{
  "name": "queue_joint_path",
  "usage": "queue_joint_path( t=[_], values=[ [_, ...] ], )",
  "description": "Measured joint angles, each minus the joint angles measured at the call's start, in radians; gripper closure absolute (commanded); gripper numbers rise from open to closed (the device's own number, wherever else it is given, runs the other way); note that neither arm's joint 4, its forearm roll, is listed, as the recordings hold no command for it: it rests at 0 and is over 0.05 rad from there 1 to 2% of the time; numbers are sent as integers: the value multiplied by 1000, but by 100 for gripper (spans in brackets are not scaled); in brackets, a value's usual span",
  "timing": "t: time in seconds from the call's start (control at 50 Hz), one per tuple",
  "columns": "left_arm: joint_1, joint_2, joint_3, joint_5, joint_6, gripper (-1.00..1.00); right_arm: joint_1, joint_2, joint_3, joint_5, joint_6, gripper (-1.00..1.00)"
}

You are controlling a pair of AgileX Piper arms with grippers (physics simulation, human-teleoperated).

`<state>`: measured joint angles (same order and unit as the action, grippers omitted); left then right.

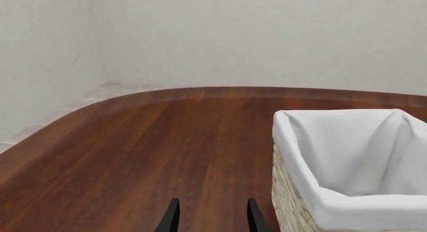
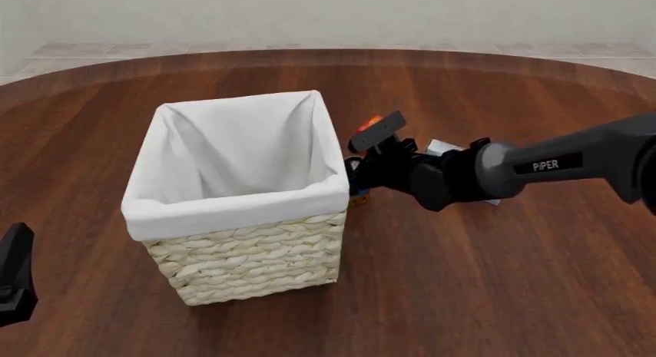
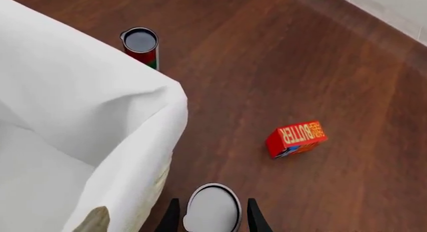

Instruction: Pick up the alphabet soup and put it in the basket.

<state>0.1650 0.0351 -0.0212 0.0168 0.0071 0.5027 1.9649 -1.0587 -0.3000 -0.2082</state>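
between right hand (image 3: 211,223) fingers: one alphabet soup (image 3: 212,210)

1. A dark reddish-brown wooden worktop (image 2: 492,295) with a rounded far edge carries everything.
2. The basket (image 2: 246,253), woven straw with a white liner, stands on it left of centre.
3. The alphabet soup (image 3: 212,211) can stands just beside the basket's right wall.
4. A small orange-red box (image 3: 296,138) lies nearby.
5. A dark-topped can (image 3: 140,45) stands behind the basket.
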Motion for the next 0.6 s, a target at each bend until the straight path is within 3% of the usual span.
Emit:
queue_joint_path(
  t=[0.6],
  values=[
    [-5, 37, 5, -37, 3, -100, 0, 24, 4, -13, 11, -100]
  ],
)
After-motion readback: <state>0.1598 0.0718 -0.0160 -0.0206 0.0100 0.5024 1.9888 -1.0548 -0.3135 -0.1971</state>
